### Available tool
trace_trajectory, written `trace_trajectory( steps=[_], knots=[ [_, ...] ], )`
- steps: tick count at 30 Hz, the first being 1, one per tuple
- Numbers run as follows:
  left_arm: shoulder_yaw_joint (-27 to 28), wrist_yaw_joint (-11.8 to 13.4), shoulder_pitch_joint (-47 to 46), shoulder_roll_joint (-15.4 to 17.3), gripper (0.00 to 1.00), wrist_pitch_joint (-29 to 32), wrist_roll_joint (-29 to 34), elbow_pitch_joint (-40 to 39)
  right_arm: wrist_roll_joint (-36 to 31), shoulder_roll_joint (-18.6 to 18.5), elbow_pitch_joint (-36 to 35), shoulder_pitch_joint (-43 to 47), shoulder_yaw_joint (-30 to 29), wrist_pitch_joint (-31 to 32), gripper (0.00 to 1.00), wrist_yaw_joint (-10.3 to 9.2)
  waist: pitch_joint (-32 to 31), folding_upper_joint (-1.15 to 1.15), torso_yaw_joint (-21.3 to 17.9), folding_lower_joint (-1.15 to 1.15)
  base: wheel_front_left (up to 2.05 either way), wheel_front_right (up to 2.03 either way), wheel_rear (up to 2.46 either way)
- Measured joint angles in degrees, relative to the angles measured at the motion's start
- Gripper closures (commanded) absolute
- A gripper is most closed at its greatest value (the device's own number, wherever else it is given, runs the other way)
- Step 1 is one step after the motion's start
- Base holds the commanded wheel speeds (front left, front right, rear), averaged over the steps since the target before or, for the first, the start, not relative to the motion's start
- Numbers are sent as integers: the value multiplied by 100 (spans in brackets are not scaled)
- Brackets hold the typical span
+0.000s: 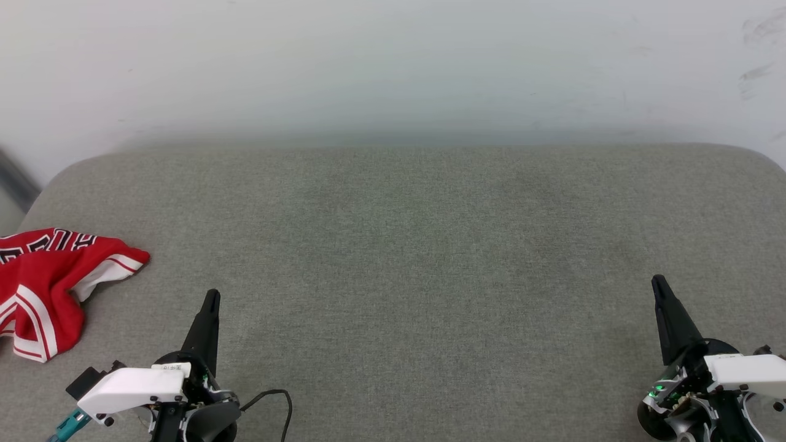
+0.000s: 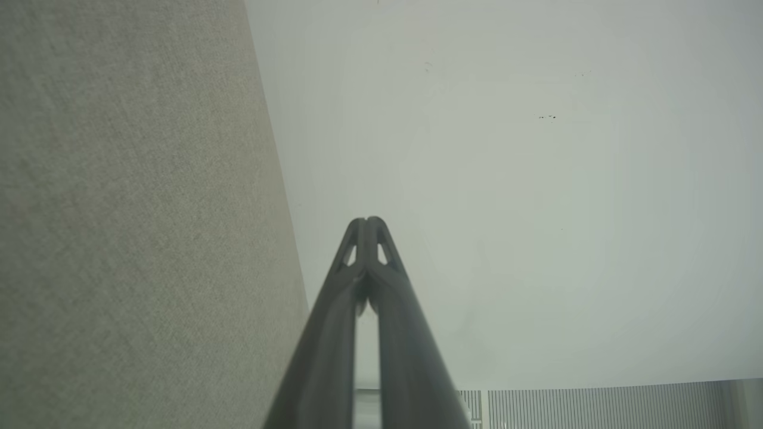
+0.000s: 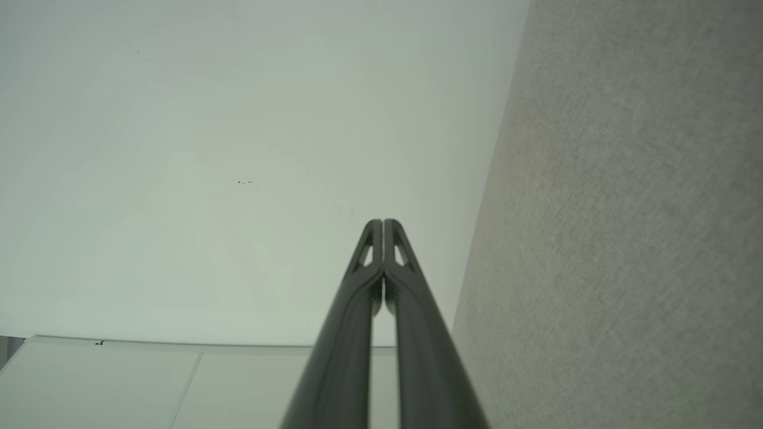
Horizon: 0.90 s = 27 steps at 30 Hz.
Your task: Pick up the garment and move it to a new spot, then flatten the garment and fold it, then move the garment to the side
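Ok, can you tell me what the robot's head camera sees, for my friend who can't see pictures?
A crumpled red and white shirt lies at the left edge of a wide gray cushioned surface. The robot's left gripper and right gripper sit shut at the bottom corners, holding nothing, and a pale wall stands behind.
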Motion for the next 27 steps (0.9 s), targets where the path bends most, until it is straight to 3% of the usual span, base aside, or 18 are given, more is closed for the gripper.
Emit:
trace_trajectory(
  steps=[26, 27],
  knots=[
    [-1, 0, 0, 0, 100, 0, -1, 0, 0, 0, 0, 0, -1, 0, 100, 0, 0, 0, 0, 0, 0, 0, 0],
    [-4, 1, 8, 0, 0, -1, -2, 22, 2, 0, 18, 13, 0, -1, 0, 1, 0, 0, 0, 0, 0, 0, 0]
  ],
)
